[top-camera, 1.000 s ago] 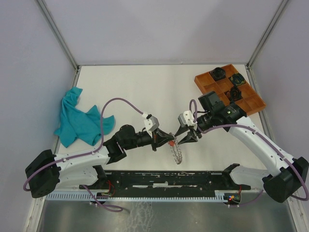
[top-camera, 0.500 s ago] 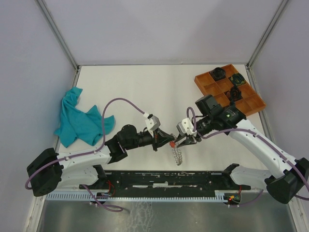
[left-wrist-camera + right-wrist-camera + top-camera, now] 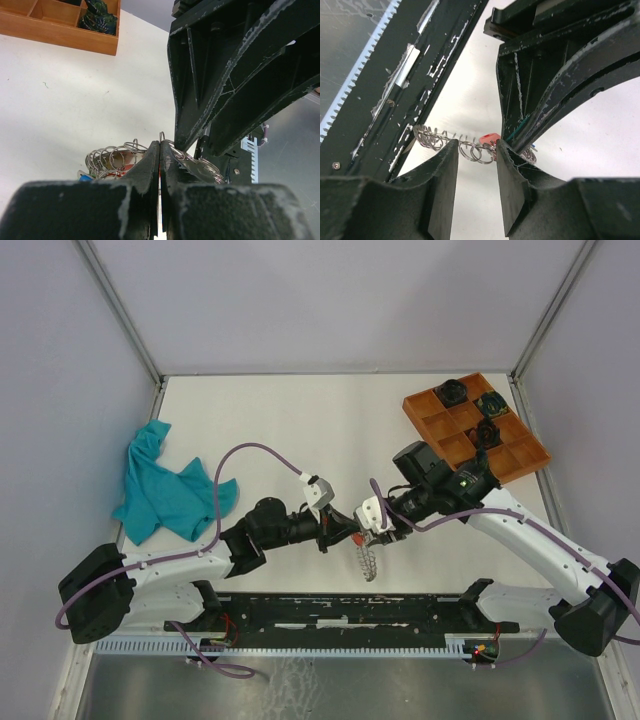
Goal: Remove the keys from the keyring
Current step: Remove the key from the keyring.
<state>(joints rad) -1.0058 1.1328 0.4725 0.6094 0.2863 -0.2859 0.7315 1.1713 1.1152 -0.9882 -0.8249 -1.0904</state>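
Note:
The keyring [image 3: 366, 560], a coil of silver wire, hangs from where both grippers meet, near the table's front edge. My left gripper [image 3: 348, 531] [image 3: 160, 148] is shut on a wire loop of the keyring [image 3: 111, 157], and a sliver of red shows in the seam between its fingers. My right gripper [image 3: 377, 533] [image 3: 475, 150] is open, its fingertips [image 3: 448, 161] standing either side of a stretch of the keyring [image 3: 471, 151]. A red-tagged key [image 3: 489, 138] sits by the right-hand fingertip, against the left gripper's tip. A blue tag [image 3: 84, 176] peeks out under the coil. The other keys are hidden.
An orange compartment tray [image 3: 437, 421] [image 3: 60, 36] with dark parts stands at the back right. A teal cloth [image 3: 168, 492] lies crumpled on the left. A black rail [image 3: 340, 612] [image 3: 415, 75] runs along the near edge, just below the hanging ring.
My right gripper has moved left and nearer, onto the coil beside the left gripper's tip; its jaws are about as wide open as before. The left gripper has stayed shut and almost still.

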